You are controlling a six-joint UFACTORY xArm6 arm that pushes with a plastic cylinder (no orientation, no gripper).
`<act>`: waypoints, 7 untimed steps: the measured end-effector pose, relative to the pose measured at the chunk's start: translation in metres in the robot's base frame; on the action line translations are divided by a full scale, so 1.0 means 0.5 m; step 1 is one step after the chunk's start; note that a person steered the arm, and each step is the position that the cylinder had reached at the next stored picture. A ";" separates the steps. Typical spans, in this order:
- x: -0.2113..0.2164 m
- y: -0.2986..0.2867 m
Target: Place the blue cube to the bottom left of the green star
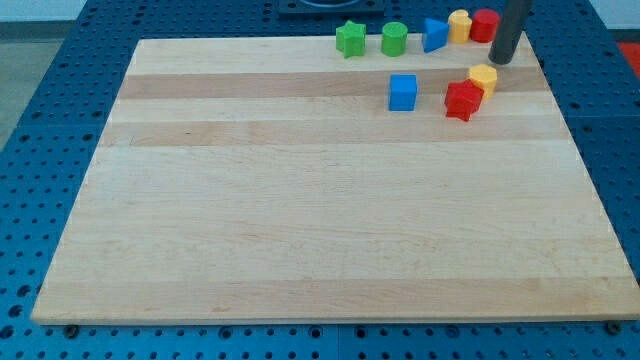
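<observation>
The blue cube sits on the wooden board near the view's top, right of centre. The green star stands at the board's top edge, up and to the left of the cube. My tip is at the view's top right, well to the right of the blue cube and just above the yellow block. It touches no block that I can make out.
A green cylinder, a blue wedge-like block, a second yellow block and a red block line the top edge. A red star-like block lies beside the yellow block, right of the blue cube.
</observation>
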State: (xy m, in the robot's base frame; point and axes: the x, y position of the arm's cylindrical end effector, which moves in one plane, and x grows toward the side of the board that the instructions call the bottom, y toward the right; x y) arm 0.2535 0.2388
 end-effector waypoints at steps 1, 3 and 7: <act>0.020 -0.007; 0.024 -0.062; 0.218 -0.100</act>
State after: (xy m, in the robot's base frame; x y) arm 0.3627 0.1890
